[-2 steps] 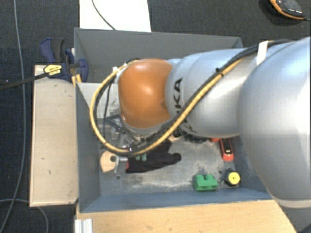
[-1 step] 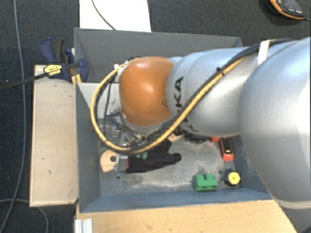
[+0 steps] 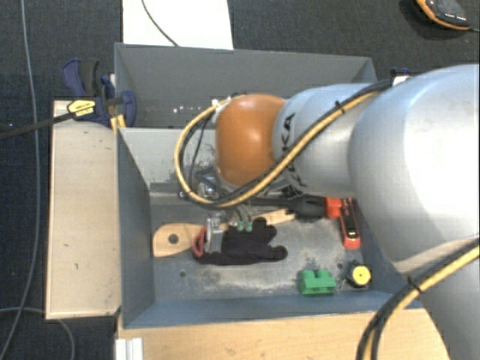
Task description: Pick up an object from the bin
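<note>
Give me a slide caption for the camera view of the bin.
Gripper low beside a black glove in the grey bin, green block lying apart.

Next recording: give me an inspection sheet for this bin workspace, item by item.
Surface: grey metal bin, floor scuffed, things lying along its near part.
Job's things: black cloth-like thing, nearest the gripper; tan wooden handle and red piece beside it, toward the view's left.
Clutter: green block, yellow round thing, orange-red tool, all toward the view's right.
Gripper: gripper low in the bin, at the black thing's left end; state not readable.
Cables: yellow-black cable looped round the orange wrist cover.
Surroundings: dark floor; orange-and-black device lying on it, top right.
</note>
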